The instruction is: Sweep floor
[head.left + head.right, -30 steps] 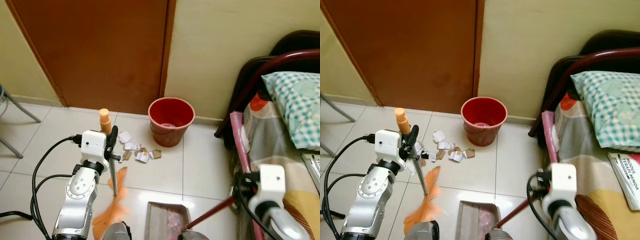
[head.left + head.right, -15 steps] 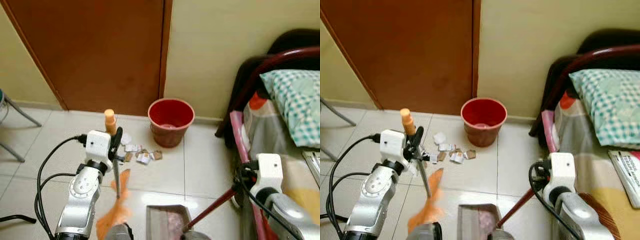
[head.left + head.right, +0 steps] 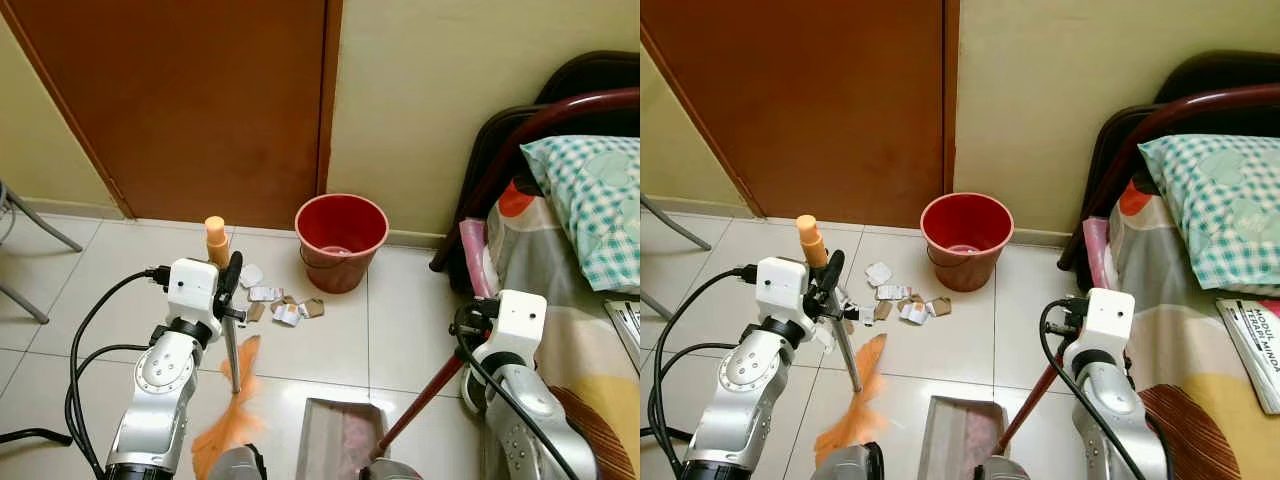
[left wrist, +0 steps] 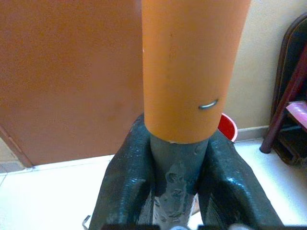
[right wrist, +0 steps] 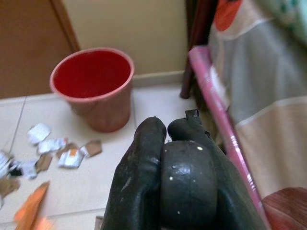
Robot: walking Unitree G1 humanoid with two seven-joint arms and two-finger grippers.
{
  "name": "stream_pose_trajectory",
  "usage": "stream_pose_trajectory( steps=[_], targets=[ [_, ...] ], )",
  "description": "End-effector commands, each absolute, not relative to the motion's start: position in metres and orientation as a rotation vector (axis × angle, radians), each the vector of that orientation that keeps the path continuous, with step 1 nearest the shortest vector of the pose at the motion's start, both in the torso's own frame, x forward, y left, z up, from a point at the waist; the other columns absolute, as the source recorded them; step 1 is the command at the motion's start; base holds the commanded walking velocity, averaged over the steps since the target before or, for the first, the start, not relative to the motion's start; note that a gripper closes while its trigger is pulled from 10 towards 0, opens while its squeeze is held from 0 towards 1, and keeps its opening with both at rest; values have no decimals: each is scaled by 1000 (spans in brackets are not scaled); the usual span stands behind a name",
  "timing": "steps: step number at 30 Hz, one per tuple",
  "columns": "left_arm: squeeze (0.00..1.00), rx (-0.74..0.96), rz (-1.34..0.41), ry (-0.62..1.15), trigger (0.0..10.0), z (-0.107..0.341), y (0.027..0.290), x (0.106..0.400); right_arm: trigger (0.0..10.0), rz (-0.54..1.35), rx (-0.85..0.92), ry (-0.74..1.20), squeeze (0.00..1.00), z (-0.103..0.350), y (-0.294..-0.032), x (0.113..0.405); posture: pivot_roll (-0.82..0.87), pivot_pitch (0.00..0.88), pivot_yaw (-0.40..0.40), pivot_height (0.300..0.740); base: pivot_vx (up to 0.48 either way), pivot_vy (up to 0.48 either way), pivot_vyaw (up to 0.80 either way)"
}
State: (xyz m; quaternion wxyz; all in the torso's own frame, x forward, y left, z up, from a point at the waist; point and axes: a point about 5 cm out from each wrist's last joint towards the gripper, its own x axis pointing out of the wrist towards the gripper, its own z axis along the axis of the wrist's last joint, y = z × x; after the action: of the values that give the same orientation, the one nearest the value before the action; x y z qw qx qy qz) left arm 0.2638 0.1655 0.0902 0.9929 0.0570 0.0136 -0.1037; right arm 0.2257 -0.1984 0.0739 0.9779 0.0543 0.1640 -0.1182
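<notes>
Left gripper (image 4: 177,191) clamped on one broom (image 3: 228,360), handle upright, orange bristles (image 3: 225,430) down on the tiled floor (image 3: 330,340) just beside one dustpan (image 3: 340,440). Right gripper (image 5: 172,182) pinched around the dustpan's dark-red handle (image 3: 420,400), close by one bed (image 3: 560,250). Roughly seven or eight paper scraps (image 3: 280,305) scattered between broom and one red bucket (image 3: 341,240) below the brown door (image 3: 200,100).
</notes>
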Motion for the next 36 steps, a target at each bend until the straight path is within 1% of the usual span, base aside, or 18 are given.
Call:
stream_pose_trajectory(
  steps=[1, 4, 11, 15, 36],
  targets=[
    [0, 123, -202, 32, 10000, 91, 172, 261, 10000, -275, 94, 233, 0, 88, -209, 224, -32, 109, -3, 740, 0, 0, 0],
    [0, 123, -202, 34, 10000, 91, 172, 262, 10000, -271, 100, 210, 0, 90, -210, 224, -37, 108, -3, 740, 0, 0, 0],
    [0, 102, -196, 23, 10000, 92, 168, 265, 10000, -240, 113, 140, 0, 98, -207, 240, -37, 105, -15, 740, 0, 0, 0],
    [0, 93, -198, 24, 10000, 91, 167, 263, 10000, -222, 97, 129, 0, 97, -201, 245, -31, 107, -21, 740, 0, 304, 0],
    [0, 90, -207, 23, 10000, 91, 165, 264, 10000, -240, 93, 120, 0, 92, -204, 250, -31, 105, -19, 740, 0, 333, 0]
  ],
)
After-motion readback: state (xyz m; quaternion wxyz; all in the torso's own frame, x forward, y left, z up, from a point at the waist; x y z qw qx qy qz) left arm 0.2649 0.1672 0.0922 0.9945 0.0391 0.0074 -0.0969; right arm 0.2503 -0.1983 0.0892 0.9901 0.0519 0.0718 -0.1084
